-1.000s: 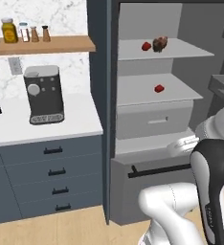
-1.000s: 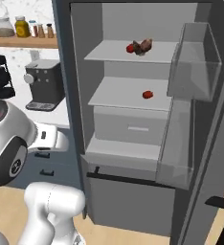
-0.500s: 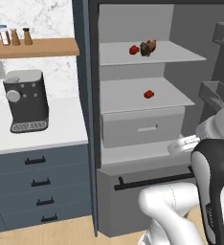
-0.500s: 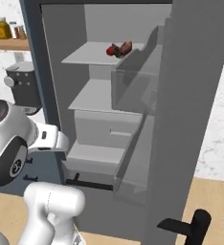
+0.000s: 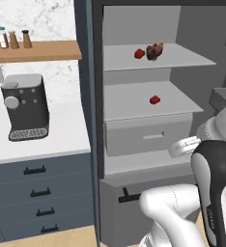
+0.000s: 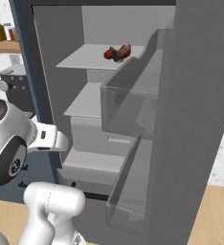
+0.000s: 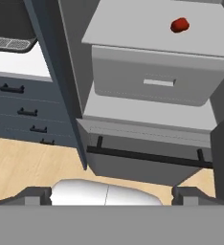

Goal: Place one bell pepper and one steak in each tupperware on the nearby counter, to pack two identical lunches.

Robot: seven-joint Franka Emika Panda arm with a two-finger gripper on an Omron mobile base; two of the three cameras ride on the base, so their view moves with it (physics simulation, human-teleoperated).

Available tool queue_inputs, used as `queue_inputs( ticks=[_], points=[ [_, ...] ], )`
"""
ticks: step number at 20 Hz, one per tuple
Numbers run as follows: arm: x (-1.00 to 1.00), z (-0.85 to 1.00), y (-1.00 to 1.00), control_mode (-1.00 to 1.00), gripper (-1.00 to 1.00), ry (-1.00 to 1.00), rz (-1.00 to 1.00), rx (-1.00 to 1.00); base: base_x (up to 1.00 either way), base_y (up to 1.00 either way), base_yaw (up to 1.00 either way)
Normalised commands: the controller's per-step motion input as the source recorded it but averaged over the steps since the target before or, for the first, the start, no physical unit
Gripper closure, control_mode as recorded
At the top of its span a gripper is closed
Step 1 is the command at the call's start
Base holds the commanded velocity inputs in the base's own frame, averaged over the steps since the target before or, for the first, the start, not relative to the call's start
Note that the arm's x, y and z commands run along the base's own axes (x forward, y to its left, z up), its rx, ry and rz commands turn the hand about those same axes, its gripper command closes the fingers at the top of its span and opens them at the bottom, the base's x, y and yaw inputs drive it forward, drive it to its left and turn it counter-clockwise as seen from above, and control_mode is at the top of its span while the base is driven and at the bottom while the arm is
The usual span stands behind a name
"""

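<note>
Base has driven rightward since earlier frame; fridge fills more of scene.

Left base view: steak point(image 5: 155, 50) beside bell pepper point(image 5: 139, 53), top shelf; second pepper point(image 5: 154, 100) lower shelf; surface point(image 5: 62, 135) off left.

Right base view: steak, pepper touching.

Hand view: jaws point(image 7: 111, 195) wide, empty; pepper far ahead, above. Likely light, glossy, slippery; pinch across middle.
</note>
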Motion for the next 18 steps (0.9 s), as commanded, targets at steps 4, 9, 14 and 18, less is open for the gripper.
queue_inputs(
  ticks=[4,9,14,18],
  points=[
    [0.0,0.0,0.0,1.0,-1.0,0.0,0.0,0.0,0.12,-0.02,0.02],
    [0.0,0.0,0.0,1.0,-1.0,0.0,0.0,0.0,0.38,-0.12,0.01],
    [0.0,0.0,0.0,1.0,-1.0,0.0,0.0,0.0,0.3,-0.23,0.11],
    [0.0,0.0,0.0,1.0,-1.0,0.0,0.0,0.0,0.33,-0.11,0.06]
  ],
)
